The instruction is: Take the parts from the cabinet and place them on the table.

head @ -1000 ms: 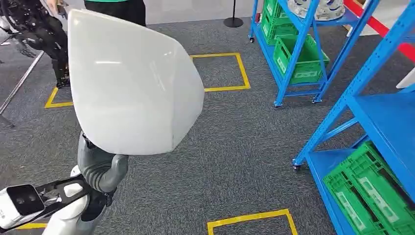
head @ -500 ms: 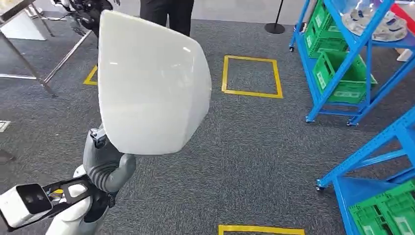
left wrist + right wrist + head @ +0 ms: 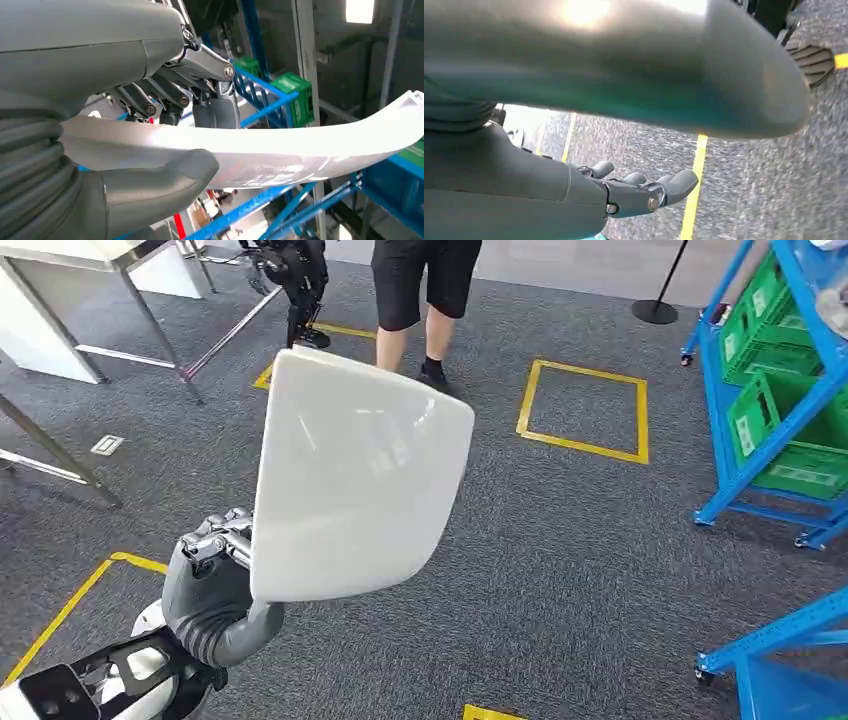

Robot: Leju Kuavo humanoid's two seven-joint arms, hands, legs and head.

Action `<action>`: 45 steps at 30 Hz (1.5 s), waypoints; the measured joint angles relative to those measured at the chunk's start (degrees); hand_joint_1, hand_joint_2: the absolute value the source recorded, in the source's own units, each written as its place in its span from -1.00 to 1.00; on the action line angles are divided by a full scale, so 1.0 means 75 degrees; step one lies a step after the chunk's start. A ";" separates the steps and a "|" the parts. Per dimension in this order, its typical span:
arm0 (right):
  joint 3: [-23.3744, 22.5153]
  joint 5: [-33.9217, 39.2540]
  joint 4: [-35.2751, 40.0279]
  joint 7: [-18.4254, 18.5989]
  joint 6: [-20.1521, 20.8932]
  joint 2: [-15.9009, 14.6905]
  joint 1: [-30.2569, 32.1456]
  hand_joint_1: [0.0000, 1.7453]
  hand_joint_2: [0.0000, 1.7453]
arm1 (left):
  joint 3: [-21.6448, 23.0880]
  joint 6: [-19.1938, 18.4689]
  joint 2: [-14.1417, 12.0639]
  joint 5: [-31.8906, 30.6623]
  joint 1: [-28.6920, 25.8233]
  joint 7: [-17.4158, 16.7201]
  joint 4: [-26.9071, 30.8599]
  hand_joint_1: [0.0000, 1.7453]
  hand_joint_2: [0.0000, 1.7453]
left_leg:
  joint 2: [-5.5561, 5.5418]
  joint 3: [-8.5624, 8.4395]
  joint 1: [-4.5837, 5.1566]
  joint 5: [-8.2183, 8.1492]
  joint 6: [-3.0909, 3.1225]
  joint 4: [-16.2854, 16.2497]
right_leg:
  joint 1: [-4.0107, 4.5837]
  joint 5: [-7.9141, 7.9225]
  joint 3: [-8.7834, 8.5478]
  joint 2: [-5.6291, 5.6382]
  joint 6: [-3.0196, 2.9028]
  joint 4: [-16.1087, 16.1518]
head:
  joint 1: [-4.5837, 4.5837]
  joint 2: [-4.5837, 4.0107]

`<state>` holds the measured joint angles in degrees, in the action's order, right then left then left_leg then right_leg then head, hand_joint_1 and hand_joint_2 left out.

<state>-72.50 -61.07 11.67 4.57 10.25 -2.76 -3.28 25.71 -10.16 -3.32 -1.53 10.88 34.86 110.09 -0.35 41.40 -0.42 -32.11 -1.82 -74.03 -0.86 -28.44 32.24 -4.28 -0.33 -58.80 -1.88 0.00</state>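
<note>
Dark grey carpet (image 3: 560,540) marked with yellow tape squares (image 3: 584,410) covered the floor of the room. Past the left hand (image 3: 215,550), up and away from the robot, a person in black shorts (image 3: 425,290) stood on the carpet, and metal table legs (image 3: 150,315) stood farther off to that hand's outer side. Well off to the opposite side stood blue metal shelving (image 3: 770,430) holding green plastic crates (image 3: 790,440).

The left hand gripped a large, smooth white curved plastic shell panel (image 3: 355,475) by its lower edge, and the panel rose upright above the hand, its broad face turned toward the head camera. In the head view the panel covered only the ends of the fingers, so the grip could be read there. The left wrist view showed it from close behind: the thick grey thumb (image 3: 150,185) pressed on one face of the panel (image 3: 300,145) while the darker fingers (image 3: 215,107) closed on the other face, the panel's thin edge running out away from the hand, with shelving and crates behind it.

The right hand (image 3: 634,192) was seen in the right wrist view, hanging over the carpet and a yellow tape line (image 3: 694,195). Its fingers were loosely curved and a little apart, with nothing in them. The hand's blurred grey thumb covered the upper part of that view.
</note>
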 joint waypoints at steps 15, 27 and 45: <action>0.0000 -0.0018 -0.0003 -0.0128 0.0026 0.0131 -0.0006 -1.00 -1.00 | 0.0006 -0.0125 0.0052 -0.0029 0.0104 0.0029 -0.0178 1.00 1.00 | -0.0463 -0.0989 0.0025 0.0752 0.0477 0.1971 | -0.0025 -0.0805 0.0957 0.0541 0.0411 -0.2083 | 0.0087 0.0000; 0.0006 -0.0085 -0.0003 -0.0125 -0.0009 0.0143 -0.0041 -1.00 -1.00 | 0.0006 -0.0149 0.0047 -0.0055 0.0076 0.0047 -0.0210 1.00 1.00 | -0.0054 -0.0100 0.0015 -0.0193 0.0038 0.0314 | 0.0015 0.0086 0.0009 0.0387 -0.0011 0.0098 | -0.0003 0.0000; 0.0006 0.0023 -0.0003 -0.0184 0.0012 0.0289 0.0004 -1.00 -1.00 | 0.0011 -0.0376 0.0169 -0.0324 -0.0053 0.0137 -0.0391 1.00 1.00 | -0.0390 -0.1025 -0.0022 0.0727 0.0481 0.1980 | -0.0017 -0.0960 0.0989 0.0532 0.0436 -0.2222 | 0.0087 0.0000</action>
<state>-72.46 -60.89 11.65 3.19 10.34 -0.59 -3.25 25.79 -12.98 -2.05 -3.96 10.48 35.89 107.16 -3.28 33.71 -0.58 -26.66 1.79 -59.18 -0.99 -35.64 39.66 -0.29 2.94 -75.46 -1.22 0.00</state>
